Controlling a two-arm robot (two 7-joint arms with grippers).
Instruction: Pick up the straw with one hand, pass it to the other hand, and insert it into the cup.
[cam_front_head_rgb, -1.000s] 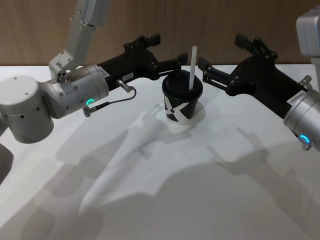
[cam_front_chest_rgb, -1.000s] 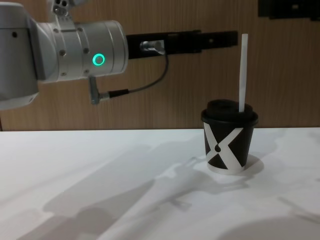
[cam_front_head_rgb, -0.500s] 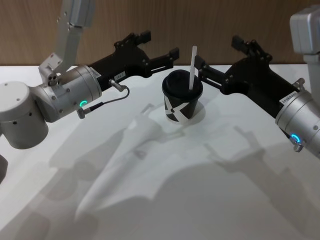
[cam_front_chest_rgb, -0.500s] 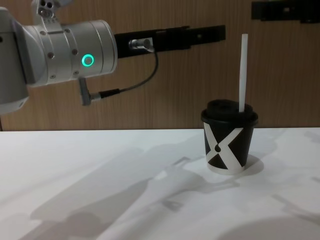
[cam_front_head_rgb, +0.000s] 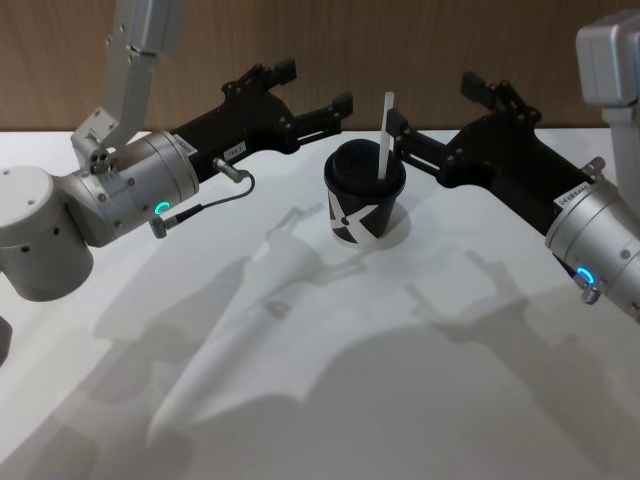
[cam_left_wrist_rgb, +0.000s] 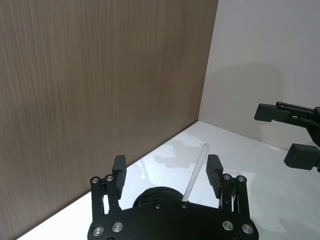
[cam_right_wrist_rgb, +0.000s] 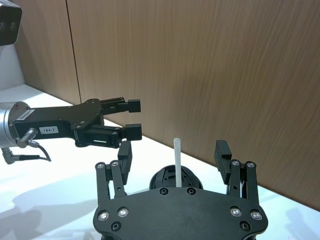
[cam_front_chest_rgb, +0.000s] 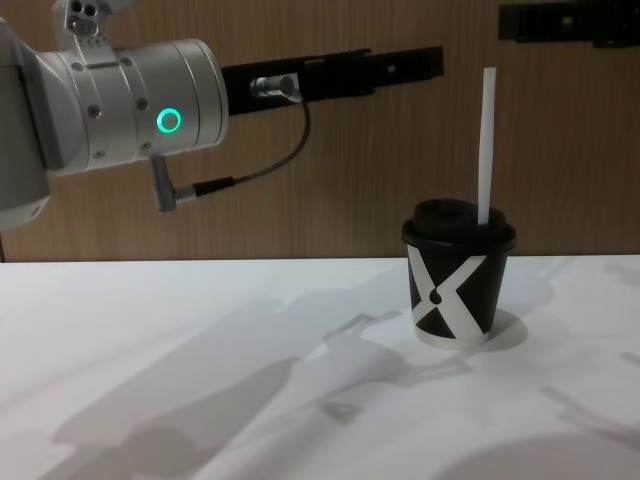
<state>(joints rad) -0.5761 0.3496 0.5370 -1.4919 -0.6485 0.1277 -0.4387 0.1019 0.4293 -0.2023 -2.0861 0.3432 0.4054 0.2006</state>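
On the white desk the cup holds the straw upright; left gripper and right gripper hover wide apart, empty.

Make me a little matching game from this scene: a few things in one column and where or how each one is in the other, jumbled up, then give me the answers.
Things:
1. straw
2. cup
3. left gripper
4. right gripper

States:
A. open, to the cup's left
B. standing on the white table
C. poking up through the black lid
D. open, to the cup's right

Pairs: 1-C, 2-B, 3-A, 4-D
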